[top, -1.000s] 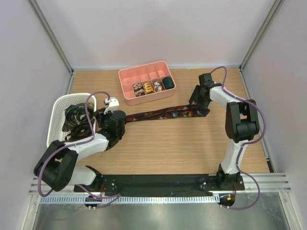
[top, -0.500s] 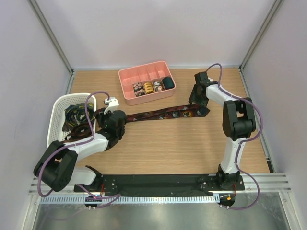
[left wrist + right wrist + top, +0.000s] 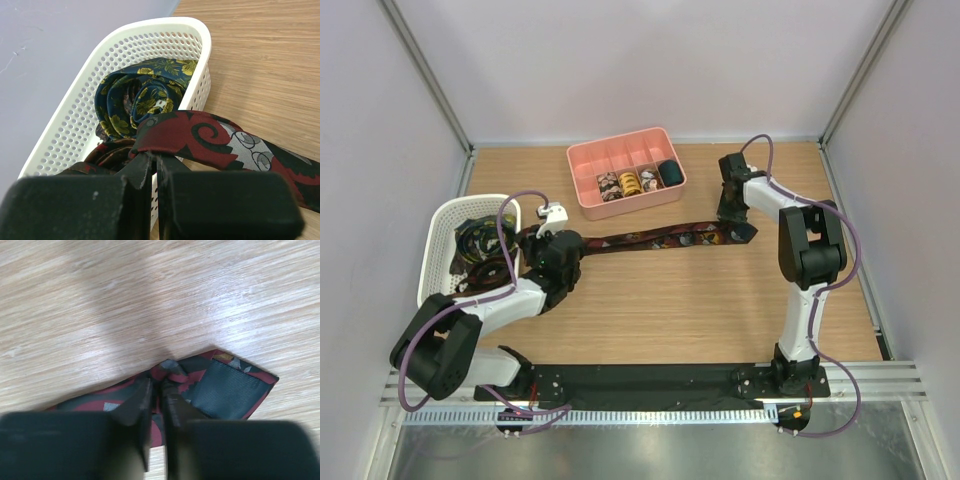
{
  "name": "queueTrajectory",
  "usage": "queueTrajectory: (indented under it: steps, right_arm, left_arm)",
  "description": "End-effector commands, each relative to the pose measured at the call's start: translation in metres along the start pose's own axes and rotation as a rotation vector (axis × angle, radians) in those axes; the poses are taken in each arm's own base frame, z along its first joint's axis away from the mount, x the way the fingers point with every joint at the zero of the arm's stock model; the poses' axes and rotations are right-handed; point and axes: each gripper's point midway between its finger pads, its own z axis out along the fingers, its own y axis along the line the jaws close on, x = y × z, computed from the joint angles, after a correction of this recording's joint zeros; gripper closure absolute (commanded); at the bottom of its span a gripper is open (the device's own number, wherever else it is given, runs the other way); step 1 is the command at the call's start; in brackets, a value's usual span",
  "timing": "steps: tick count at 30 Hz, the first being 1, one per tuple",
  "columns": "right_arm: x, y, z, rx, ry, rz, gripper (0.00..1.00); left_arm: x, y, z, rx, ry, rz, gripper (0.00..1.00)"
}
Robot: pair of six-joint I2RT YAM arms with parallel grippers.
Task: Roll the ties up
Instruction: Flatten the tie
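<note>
A dark tie (image 3: 650, 240) with red and grey print lies stretched across the table between my two grippers. My left gripper (image 3: 542, 238) is shut on its narrow end beside the basket; in the left wrist view the jaws (image 3: 155, 157) pinch the tie's (image 3: 210, 140) folded red edge. My right gripper (image 3: 732, 225) is shut on the wide pointed end. The right wrist view shows the gripper (image 3: 162, 385) squeezing a small fold of the tie (image 3: 225, 390), dark lining facing up. Several rolled ties (image 3: 630, 182) sit in the pink tray.
The pink divided tray (image 3: 590, 160) stands at the back centre. A white mesh basket (image 3: 440, 240) at the left holds more loose ties, one blue with yellow flowers (image 3: 145, 95). Grey walls close in the table on three sides.
The right gripper has closed from open onto the tie's wide end, and its arm has shifted slightly left. The left arm and the tie's left end have not moved.
</note>
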Motion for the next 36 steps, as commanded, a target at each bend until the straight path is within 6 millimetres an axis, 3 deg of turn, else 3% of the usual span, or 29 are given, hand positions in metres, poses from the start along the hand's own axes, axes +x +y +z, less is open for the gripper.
queueTrajectory:
  steps: [1, 3, 7, 11, 15, 19, 22, 23, 25, 30, 34, 36]
  right_arm:
    - [-0.021, 0.001, -0.014, 0.001, -0.057, 0.000, 0.90]
    - [-0.025, -0.001, -0.022, 0.013, -0.070, -0.006, 0.93]
    - [-0.035, -0.006, -0.037, 0.037, -0.103, -0.018, 0.89]
    - [-0.032, -0.017, -0.048, 0.070, -0.120, -0.013, 0.88]
    - [-0.022, -0.023, -0.048, 0.068, -0.113, -0.002, 0.88]
    - [-0.006, -0.031, -0.034, 0.055, -0.068, 0.021, 0.88]
    - [-0.002, -0.031, -0.020, 0.034, -0.041, 0.035, 0.88]
    - [-0.001, -0.030, -0.016, 0.028, -0.036, 0.032, 0.88]
    - [-0.001, -0.028, -0.009, 0.022, -0.023, 0.034, 0.88]
    - [0.002, -0.029, -0.002, 0.031, -0.008, 0.039, 0.87]
    - [0.003, -0.031, -0.003, 0.039, -0.015, 0.048, 0.86]
    - [0.002, -0.032, -0.003, 0.041, -0.016, 0.047, 0.85]
  left_arm:
    - [-0.014, 0.009, -0.002, -0.045, -0.031, -0.124, 1.00]
    - [-0.015, 0.009, -0.002, -0.046, -0.032, -0.122, 1.00]
    - [-0.016, 0.010, -0.002, -0.050, -0.032, -0.117, 1.00]
    - [-0.017, 0.012, -0.001, -0.066, -0.044, -0.111, 1.00]
    - [-0.017, 0.012, 0.001, -0.094, -0.037, -0.054, 1.00]
    - [-0.011, 0.011, 0.001, -0.095, -0.032, -0.044, 0.95]
    - [-0.010, 0.013, 0.000, -0.092, -0.025, -0.055, 0.84]
    - [-0.010, 0.016, -0.001, -0.091, -0.023, -0.057, 0.65]
    - [-0.011, 0.017, -0.002, -0.084, -0.024, -0.112, 0.44]
    - [-0.013, 0.016, -0.010, 0.023, 0.007, -0.168, 0.28]
    - [-0.013, 0.024, -0.015, 0.032, 0.024, -0.177, 0.02]
    - [-0.013, 0.027, -0.016, 0.033, 0.026, -0.188, 0.02]
